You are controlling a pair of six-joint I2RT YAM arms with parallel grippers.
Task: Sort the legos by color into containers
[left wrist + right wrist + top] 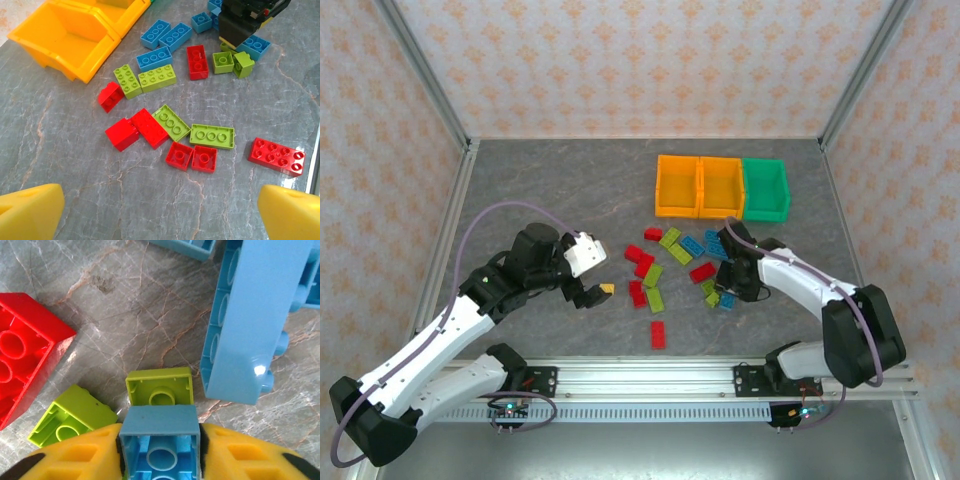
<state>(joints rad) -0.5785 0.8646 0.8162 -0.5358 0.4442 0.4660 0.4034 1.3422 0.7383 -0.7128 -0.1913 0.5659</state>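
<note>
Right gripper [160, 457] is clenched on a small blue studded plastic brick [159, 426] that sits right against a lime green square plastic brick [160, 390], which could snag and drag along on lifting, or the shallow fingertip hold could slip.

Right gripper [159, 460]: your yellow pads [240, 457] squeeze a small blue brick [159, 426] from both sides, its hollow underside facing you.
Just beyond: a lime square brick [160, 386], hollow side up.
Left: a second lime brick [75, 415], tipped over, with a red brick [25, 350] near it.
Right: a long blue brick [255, 315] lying on its side.
Table [125, 305]: grey, marbled.
</note>
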